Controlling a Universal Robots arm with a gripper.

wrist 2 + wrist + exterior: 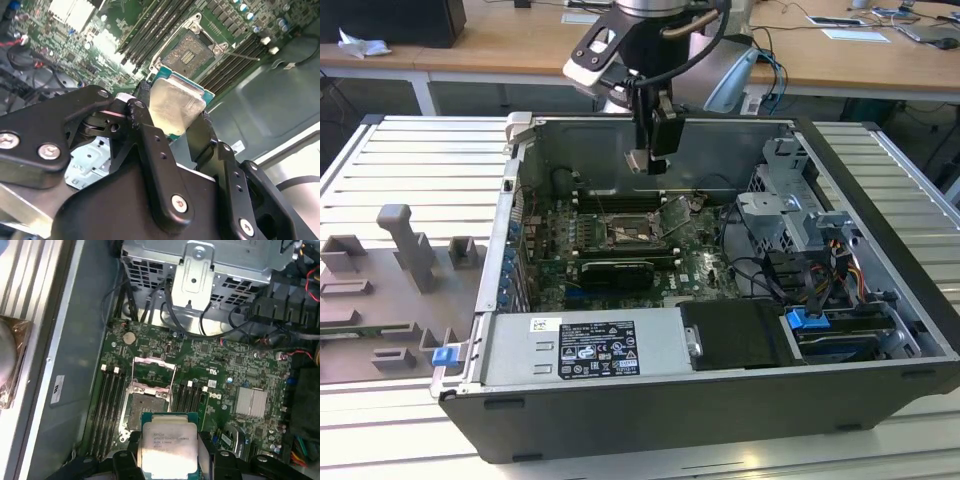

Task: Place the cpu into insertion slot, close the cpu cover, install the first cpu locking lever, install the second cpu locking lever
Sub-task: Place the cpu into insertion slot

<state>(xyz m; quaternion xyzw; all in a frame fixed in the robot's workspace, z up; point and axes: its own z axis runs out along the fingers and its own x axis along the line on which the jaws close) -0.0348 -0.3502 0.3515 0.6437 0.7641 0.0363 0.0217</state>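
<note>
While gripper [174, 116] pinches cpu [169, 445] above insertion slot [144, 404], cpu cover [154, 371] raised: step one in hand; seating likely needs square alignment.

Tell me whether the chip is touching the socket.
Apart. In the exterior view the gripper holds the chip high above the socket, with clear space between. The second wrist view shows the socket bare.

Robotics lab: open PC case [670, 425] on a slotted aluminium table [420, 150]; grey fixtures [405, 240] beside the case at the exterior view's left, wooden desks [860, 65] behind it, 1 robot arm [655, 35] above it.
</note>
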